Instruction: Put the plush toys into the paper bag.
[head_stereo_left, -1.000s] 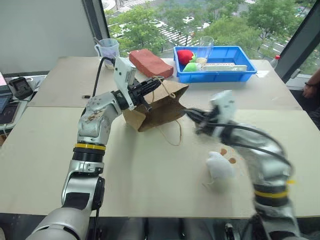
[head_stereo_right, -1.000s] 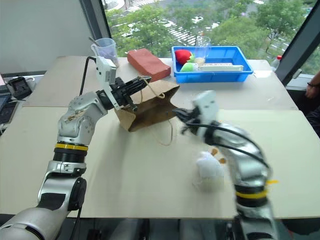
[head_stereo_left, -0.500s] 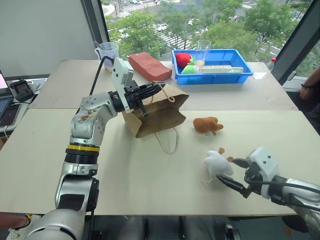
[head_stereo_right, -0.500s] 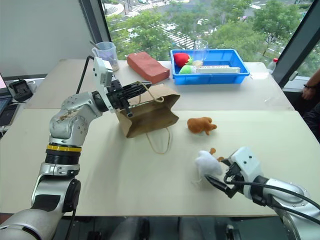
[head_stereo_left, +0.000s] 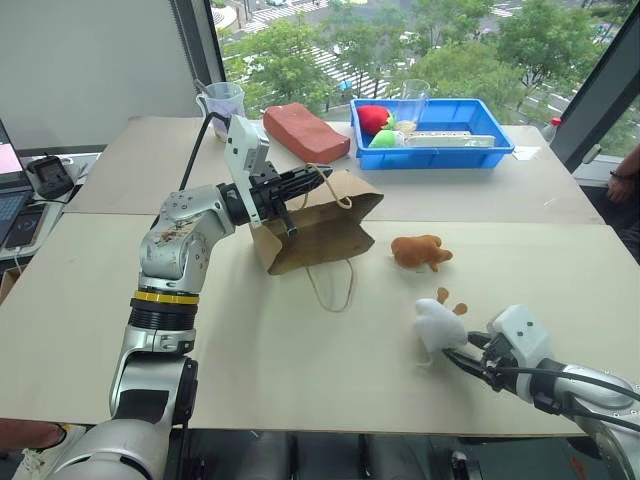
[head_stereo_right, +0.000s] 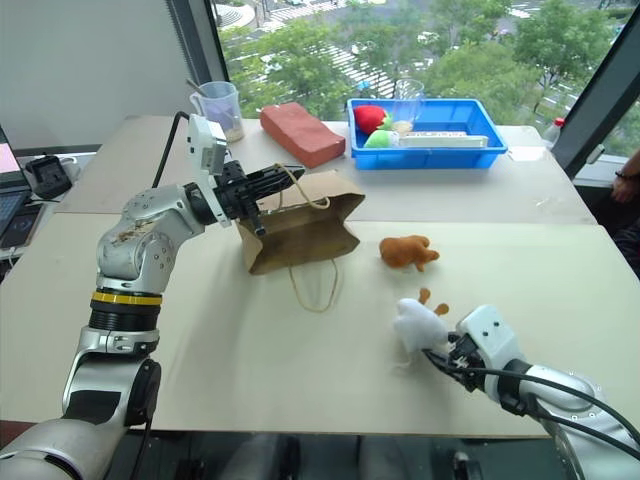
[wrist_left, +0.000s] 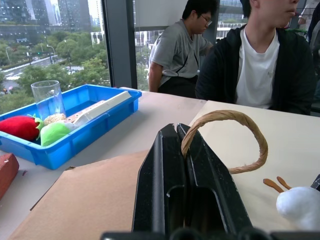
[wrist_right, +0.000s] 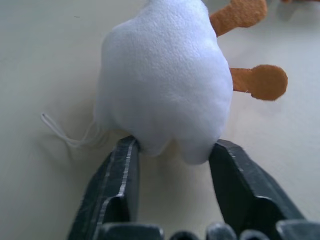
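At centre frame, the left gripper (head_stereo_left: 312, 179) clenches a twine handle (wrist_left: 226, 133) to steady the paper bag (head_stereo_left: 322, 226), while the right gripper (wrist_right: 172, 157), jaws parted, straddles the white plush toy (head_stereo_left: 438, 325), lower right.

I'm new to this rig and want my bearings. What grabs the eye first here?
The left gripper pinches the twine handle of the brown paper bag, mid-table. Near the front edge, the right gripper has its jaws on either side of the white plush toy, with the orange-brown plush toy lying between bag and white toy.
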